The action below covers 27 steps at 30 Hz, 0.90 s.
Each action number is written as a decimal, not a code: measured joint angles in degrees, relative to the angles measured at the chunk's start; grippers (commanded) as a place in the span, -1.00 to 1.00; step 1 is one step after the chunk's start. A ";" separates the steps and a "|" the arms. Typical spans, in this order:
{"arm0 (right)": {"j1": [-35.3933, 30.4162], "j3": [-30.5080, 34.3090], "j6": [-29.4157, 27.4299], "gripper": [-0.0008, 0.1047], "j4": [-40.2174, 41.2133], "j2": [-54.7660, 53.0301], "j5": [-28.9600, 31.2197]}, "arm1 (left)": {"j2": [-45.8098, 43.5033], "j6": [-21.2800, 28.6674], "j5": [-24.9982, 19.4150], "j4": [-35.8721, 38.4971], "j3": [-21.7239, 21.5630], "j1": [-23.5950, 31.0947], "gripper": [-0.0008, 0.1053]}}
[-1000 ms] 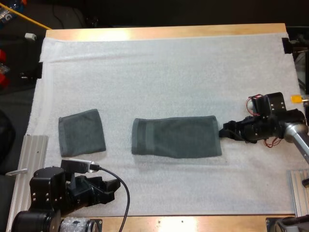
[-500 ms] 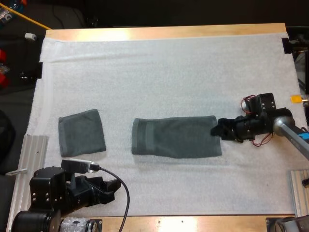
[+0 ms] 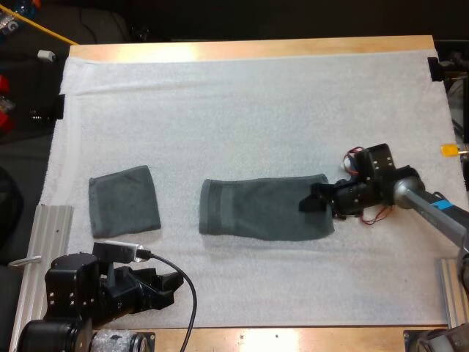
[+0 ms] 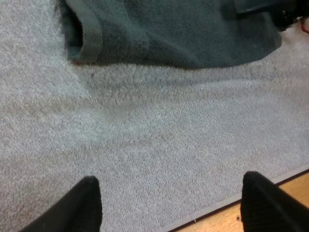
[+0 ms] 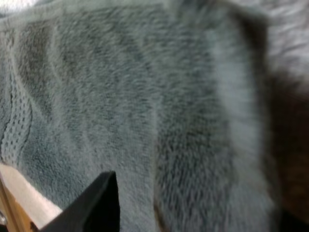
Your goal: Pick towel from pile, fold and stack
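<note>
- Right gripper (image 3: 310, 204): closing, black fingers (image 5: 96, 205) still apart. It sits low over the right end of the long towel, tips pointing along the towel toward its far, left end. The tips touch the cloth.
- Long towel (image 3: 264, 209): dark grey-green, folded into a long strip and lying flat on the mat. Its right end is directly under the right gripper. Its woven-band end is the one farthest from that gripper. The near long edge lies ahead of the left gripper, well apart from it.
- Left gripper (image 3: 174, 286): released, both fingers (image 4: 87, 205) standing wide apart with only bare mat between them, holding nothing. It is high over the mat's near edge, with a strip of wood just behind its right finger.
- Folded towel (image 3: 124, 199): same dark grey-green, a small flat square. It lies ahead of the left gripper and slightly to its left, apart from the long towel and far from the right gripper. No gripper touches it.
- White mat (image 3: 242, 110): fleecy, under both towels and both grippers.
- Wooden table (image 3: 249, 50): bare wood beyond the mat's far edge and along the near edge behind the left gripper.
</note>
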 measured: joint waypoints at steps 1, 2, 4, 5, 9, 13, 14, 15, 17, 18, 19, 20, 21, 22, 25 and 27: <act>0.36 0.00 0.52 -0.08 -0.20 0.09 0.00 | 0.00 0.00 -0.02 0.00 0.00 0.00 0.14; 0.59 0.00 0.78 -0.08 -0.38 0.08 0.00 | 0.00 0.00 -0.02 0.00 0.00 0.00 0.14; 0.61 0.00 1.60 -0.08 -0.43 0.08 0.00 | 0.00 0.00 -0.02 0.00 0.00 0.00 0.14; 0.61 0.00 1.63 -0.10 -0.43 0.08 0.00 | 0.00 0.00 -0.02 0.00 0.00 0.00 0.14; 0.61 0.00 1.63 -0.38 -0.37 0.13 0.21 | 0.00 0.00 -0.02 0.00 0.00 0.00 0.14; 0.61 0.02 1.70 -0.86 1.05 -0.32 3.26 | 0.00 0.00 -0.02 0.00 0.00 -0.30 0.14; 0.61 0.10 1.69 -0.97 1.68 -0.91 4.92 | 0.00 0.00 -0.02 0.00 0.00 -0.60 0.14; 0.61 0.15 1.36 -0.99 2.65 -1.82 7.38 | 0.00 0.00 0.05 0.00 0.00 -1.06 0.14; 0.84 0.27 0.47 -0.98 4.93 -3.93 12.95 | 0.00 0.00 0.13 0.00 0.00 -2.04 0.14; 0.85 0.26 -0.18 -0.98 6.12 -5.40 15.72 | 0.00 0.00 0.13 0.00 0.00 -2.55 0.14; 0.84 0.26 -1.04 -0.98 7.24 -6.95 18.30 | 0.00 0.00 0.20 0.00 0.00 -3.03 0.14; 0.84 0.26 -2.05 -0.98 8.63 -8.47 21.12 | 0.00 0.00 0.45 0.00 0.00 -3.47 0.14; 0.84 0.26 -2.68 -0.98 10.11 -9.75 23.93 | 0.00 0.00 0.78 0.00 0.00 -3.76 0.14; 0.84 0.26 -3.35 -0.98 11.58 -11.29 26.55 | 0.00 0.00 1.24 0.00 0.00 -4.05 0.14; 0.84 0.26 -5.89 -0.98 16.40 -15.28 34.03 | 0.00 0.00 2.60 0.00 0.00 -4.10 0.14; 0.84 0.26 -6.67 -0.98 20.02 -17.78 39.08 | 0.00 0.00 2.80 0.00 0.00 -4.10 0.14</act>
